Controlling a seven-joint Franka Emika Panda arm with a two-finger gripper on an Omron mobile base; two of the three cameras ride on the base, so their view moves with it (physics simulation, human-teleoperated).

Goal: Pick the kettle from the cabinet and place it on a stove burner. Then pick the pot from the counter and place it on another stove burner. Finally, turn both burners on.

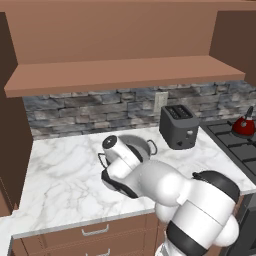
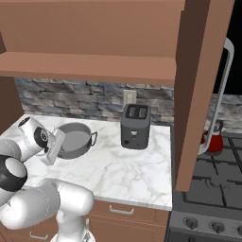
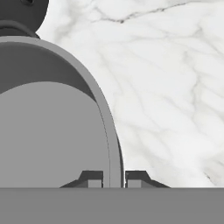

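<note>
Pot [image 3: 52, 131] wall stands pinched between the two dark fingertips [image 3: 92, 178] of the gripper [image 3: 113, 179], one inside the rim and one outside, closed on it. It sits on the white marble counter [image 1: 60, 175] left of the dark grey toaster [image 1: 179, 126]. Farther right, the red kettle [image 1: 244, 126] rests on a stove burner [image 1: 235, 142], under the brown cabinet [image 1: 120, 72].

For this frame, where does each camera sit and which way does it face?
Left base view: behind the arm's left, facing the white marble counter; the arm rises lower right.
Right base view: behind its right, same counter; the arm lower left.
Hand view: looks down along the end effector, shut on the wide grey metal pot rim.
Both base views share the dark grey toaster and small red kettle.
</note>
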